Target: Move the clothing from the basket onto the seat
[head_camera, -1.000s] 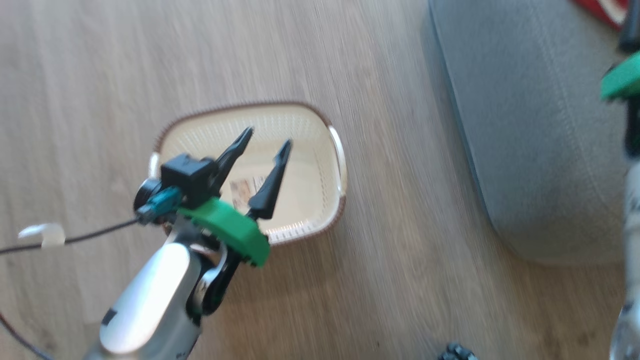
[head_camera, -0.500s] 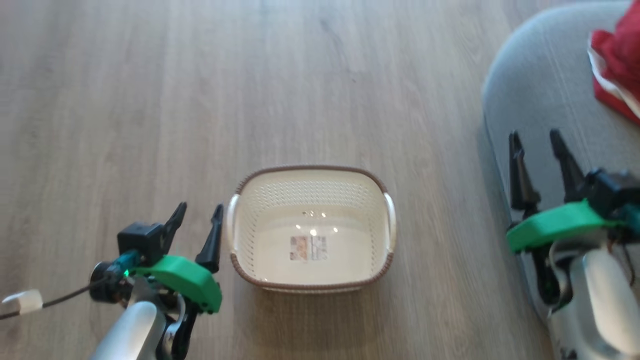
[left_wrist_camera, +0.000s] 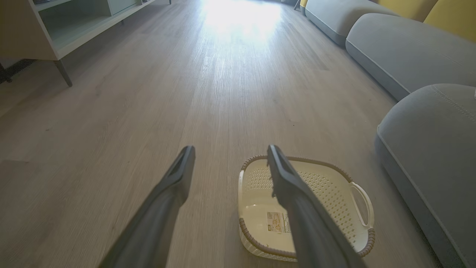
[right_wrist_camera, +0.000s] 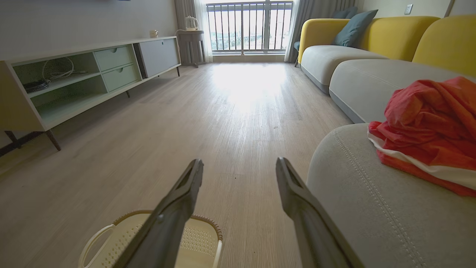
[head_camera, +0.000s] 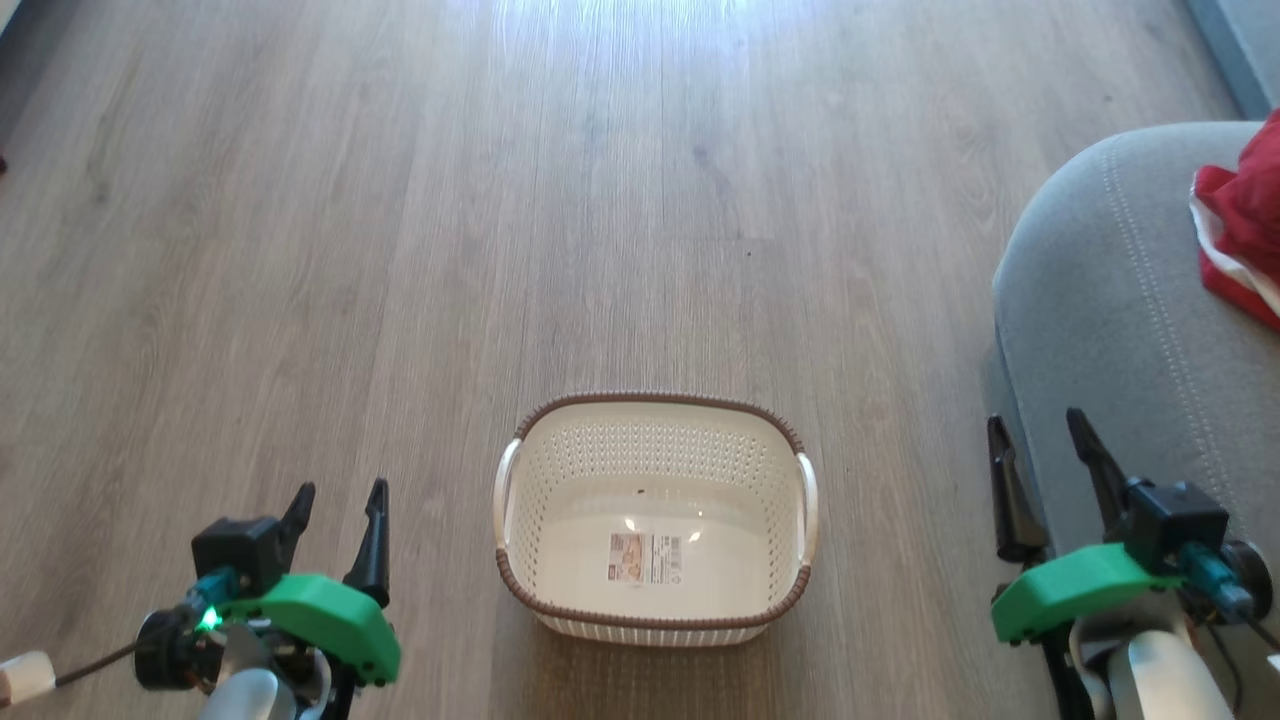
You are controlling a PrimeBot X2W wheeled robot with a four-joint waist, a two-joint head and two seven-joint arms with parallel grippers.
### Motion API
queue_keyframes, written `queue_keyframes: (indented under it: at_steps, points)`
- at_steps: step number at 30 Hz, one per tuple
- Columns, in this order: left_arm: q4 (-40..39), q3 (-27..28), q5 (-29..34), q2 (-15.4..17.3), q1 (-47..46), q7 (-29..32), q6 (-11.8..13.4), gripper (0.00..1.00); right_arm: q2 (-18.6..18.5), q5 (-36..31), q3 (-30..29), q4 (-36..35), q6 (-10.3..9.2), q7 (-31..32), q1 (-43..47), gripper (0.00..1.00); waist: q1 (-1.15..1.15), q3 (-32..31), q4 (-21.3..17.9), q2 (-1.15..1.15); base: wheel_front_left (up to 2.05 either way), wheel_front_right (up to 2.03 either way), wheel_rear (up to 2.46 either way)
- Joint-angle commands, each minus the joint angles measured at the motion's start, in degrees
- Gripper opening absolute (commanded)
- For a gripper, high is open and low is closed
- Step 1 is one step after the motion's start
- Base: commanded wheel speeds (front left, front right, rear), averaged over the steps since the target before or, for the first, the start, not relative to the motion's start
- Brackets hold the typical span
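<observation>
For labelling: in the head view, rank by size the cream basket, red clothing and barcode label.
1. Cream perforated plastic basket
2. Red fabric clothing, cropped by the edge
3. Small rectangular barcode label

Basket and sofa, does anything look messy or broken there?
Nothing looks broken or spilled. The basket stands upright on the floor, holding just its label. The clothing lies in a crumpled, unfolded heap on the seat, a bit messy. The left gripper and right gripper are open, holding nothing.
</observation>
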Motion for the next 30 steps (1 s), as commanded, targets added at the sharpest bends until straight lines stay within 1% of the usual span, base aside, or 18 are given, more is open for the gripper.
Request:
queue_keyframes:
  at_steps: [1,7,8,9,13,30]
  points:
    - [-1.9,2.8,0.7,0.6,-1.3,-0.8,0.3,1.0,0.1,0.5,1.8,-2.2,-0.01,-0.6,-0.7,1.0,0.01,-0.5,-0.2,0.0,0.0,0.0,0.0]
    - [-2.9,4.5,2.6,-0.4,-0.7,-0.8,-0.7,1.0,0.1,1.2,2.2,-2.5,-0.01,-0.6,-0.1,1.0,0.01,-0.7,-0.3,0.0,0.0,0.0,0.0]
    - [-3.0,4.7,2.5,-0.7,-0.6,-0.8,-1.3,1.0,0.1,1.2,2.2,-2.5,-0.01,-0.6,-0.1,1.0,0.01,-0.8,-0.4,0.0,0.0,0.0,0.0]
    - [-1.2,2.3,2.3,-1.5,1.5,0.0,-1.3,0.0,0.2,0.9,0.8,-0.5,0.0,0.0,1.4,0.0,0.01,-0.8,-0.4,0.0,0.0,0.0,0.0]
    - [0.1,2.4,1.1,-2.1,1.9,0.5,-1.5,0.0,0.2,2.3,0.6,1.4,0.01,0.6,1.4,0.0,0.01,-0.8,-0.4,0.0,0.0,0.0,0.0]
    - [-1.2,5.5,-7.1,-3.4,1.9,3.1,-3.2,0.0,0.2,13.5,0.4,0.7,0.01,3.1,1.1,0.0,0.01,-0.8,-0.7,0.0,0.0,0.0,0.0]
